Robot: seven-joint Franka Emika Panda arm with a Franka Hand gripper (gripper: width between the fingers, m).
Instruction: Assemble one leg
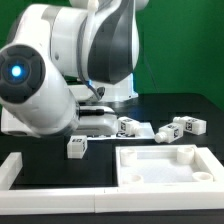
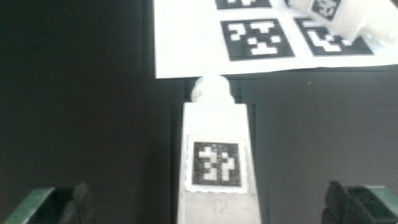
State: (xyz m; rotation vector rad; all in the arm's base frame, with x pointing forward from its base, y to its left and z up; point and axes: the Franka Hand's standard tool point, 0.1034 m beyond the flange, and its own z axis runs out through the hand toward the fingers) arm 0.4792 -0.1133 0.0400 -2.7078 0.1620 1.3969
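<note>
In the wrist view a white leg (image 2: pixel 214 135) with one black-and-white tag lies lengthwise on the black table, its narrow tip pointing at the marker board (image 2: pixel 196 45). My gripper (image 2: pixel 214 212) is open. Its dark fingertips (image 2: pixel 63 205) stand wide on either side of the leg's near end and do not touch it. Another leg (image 2: pixel 350 12) lies by the board's far corner. In the exterior view the arm hides the gripper; loose legs show at the front (image 1: pixel 77 146), the middle (image 1: pixel 128 126) and the right (image 1: pixel 188 125).
A large white square panel (image 1: pixel 128 160) with a raised rim lies at the exterior view's lower right. White border bars (image 1: pixel 12 170) run along the front and left. The arm's bulk fills the upper left.
</note>
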